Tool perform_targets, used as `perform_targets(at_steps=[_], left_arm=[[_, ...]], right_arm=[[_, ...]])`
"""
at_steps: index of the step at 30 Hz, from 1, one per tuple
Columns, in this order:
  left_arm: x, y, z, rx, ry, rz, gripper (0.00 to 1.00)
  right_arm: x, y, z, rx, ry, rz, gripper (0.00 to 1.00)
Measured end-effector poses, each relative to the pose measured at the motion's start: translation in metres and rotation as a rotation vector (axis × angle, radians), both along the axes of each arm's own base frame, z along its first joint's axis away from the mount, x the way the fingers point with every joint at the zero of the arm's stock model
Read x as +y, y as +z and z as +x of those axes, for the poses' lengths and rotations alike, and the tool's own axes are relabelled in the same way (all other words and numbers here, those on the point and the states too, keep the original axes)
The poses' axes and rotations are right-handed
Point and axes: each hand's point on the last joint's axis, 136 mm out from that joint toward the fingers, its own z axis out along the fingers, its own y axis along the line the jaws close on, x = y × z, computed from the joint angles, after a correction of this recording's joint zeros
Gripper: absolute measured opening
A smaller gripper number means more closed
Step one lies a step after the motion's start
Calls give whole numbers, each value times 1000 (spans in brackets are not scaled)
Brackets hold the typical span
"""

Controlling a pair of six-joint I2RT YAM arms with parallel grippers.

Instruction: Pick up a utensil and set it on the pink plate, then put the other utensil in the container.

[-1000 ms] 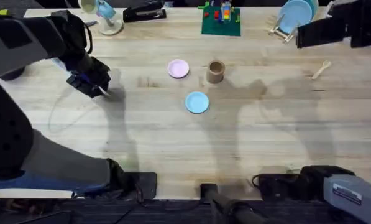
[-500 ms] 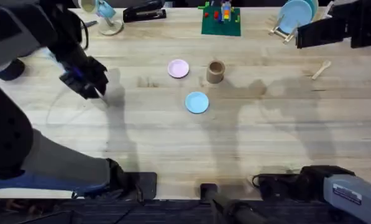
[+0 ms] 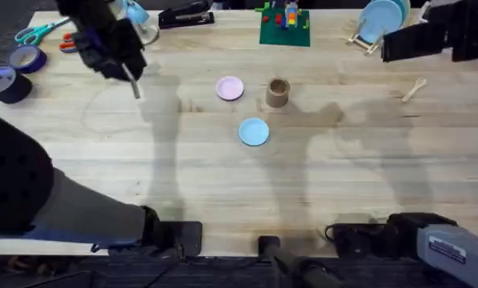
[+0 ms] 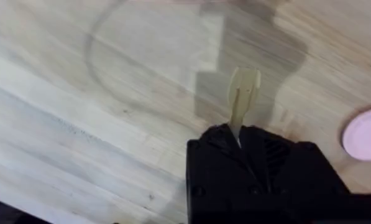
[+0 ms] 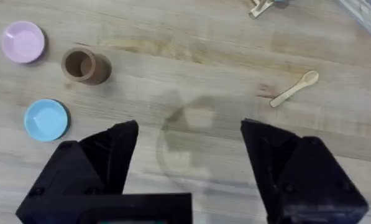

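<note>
Wooden fork [image 4: 242, 99] pinched in left jaws, pink plate [image 4: 365, 134] apparently beyond

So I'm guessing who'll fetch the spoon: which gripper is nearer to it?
Right. The right gripper hovers just beyond the spoon; the left gripper, holding the fork, is across the table.

A pale wooden desk [image 3: 222, 184] of jointed planks is spanning the overhead view, its grain running left to right. Light from above is casting soft grey shadows across its middle. Along the far edge are lying a black stapler [image 3: 186, 14], a green brick baseplate [image 3: 284, 27] carrying small coloured bricks, and a blue dish on a wooden rack [image 3: 375, 22]. At the far left corner are resting teal-handled scissors [image 3: 32, 32] and two rolls of dark tape [image 3: 6, 76].
</note>
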Motion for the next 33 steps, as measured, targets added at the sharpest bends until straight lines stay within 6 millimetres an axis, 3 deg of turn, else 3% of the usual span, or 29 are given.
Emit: perform_targets(at_steps=[11,18,28,33], left_arm=[[-91,34,32,-112,-422,-57,42],[-145,38,32,-144,-627,-105,42],[-196,44,35,-214,-765,-130,42],[-210,34,37,-201,-787,-141,42]], right_arm=[[0,0,0,0,0,0,995],[0,0,0,0,0,0,995],[0,0,0,0,0,0,995],[0,0,0,1,0,0,993]])
